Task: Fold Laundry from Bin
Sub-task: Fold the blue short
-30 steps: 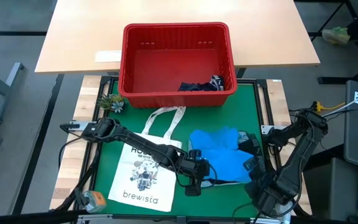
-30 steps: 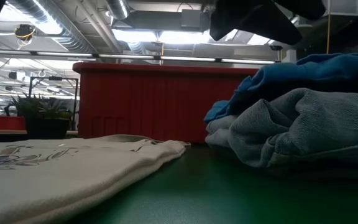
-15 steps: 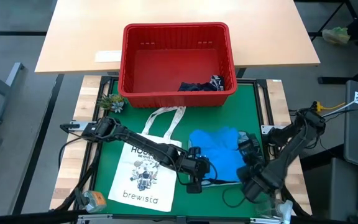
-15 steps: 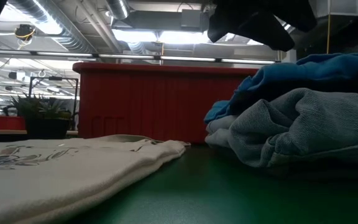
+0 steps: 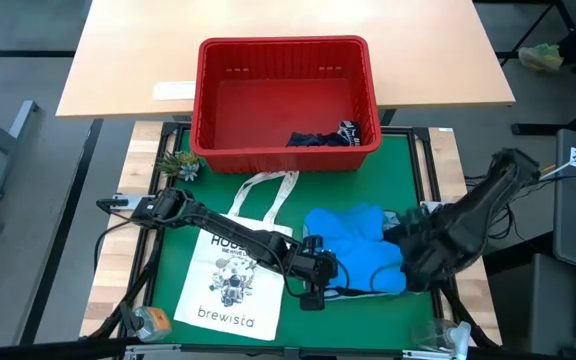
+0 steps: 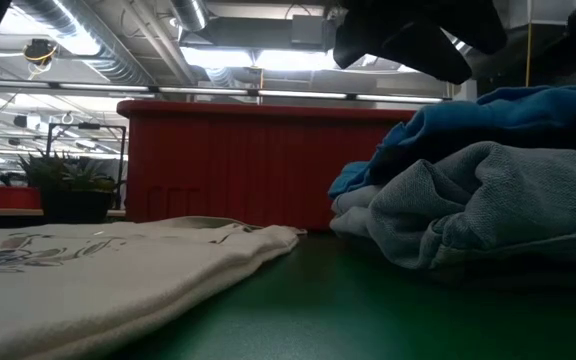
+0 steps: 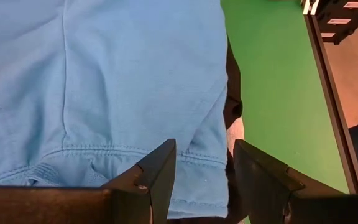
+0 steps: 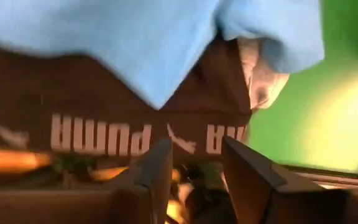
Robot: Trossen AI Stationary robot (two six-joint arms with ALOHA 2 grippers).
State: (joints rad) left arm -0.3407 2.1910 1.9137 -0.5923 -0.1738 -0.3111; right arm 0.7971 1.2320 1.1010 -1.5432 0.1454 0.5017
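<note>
**High View: Both Grippers at the Bright Blue Garment**

High view, read from left to right, showed a small potted plant (image 5: 180, 166) at the mat's 10 o'clock corner. The white tote bag (image 5: 230, 285) lay flat on the green mat (image 5: 408, 165) toward 8 o'clock. The left arm reached across the tote bag, and the left gripper (image 5: 315, 290) sat at the 7 o'clock edge of the bright blue garment (image 5: 353, 245). In the left wrist view the left gripper's fingers (image 7: 160, 171) stood apart, straddling the garment's hem without clamping it.

The red bin (image 5: 286, 100) stood at 12 o'clock, straddling the mat's far edge and the wooden table (image 5: 128, 60) behind it. A dark navy garment (image 5: 318, 138) lay inside the bin, against its near wall toward the right corner.

The bright blue garment lay near the mat's centre, slightly toward 4 o'clock, on top of a light grey-blue garment (image 6: 488, 215) visible in the low view.

The right gripper (image 5: 408, 255) was at the 3 o'clock side of the bright blue garment. In the right wrist view its fingers (image 8: 160, 168) stood apart, in front of a dark waistband lettered PUMA (image 8: 104, 130) beneath the blue fabric.
</note>
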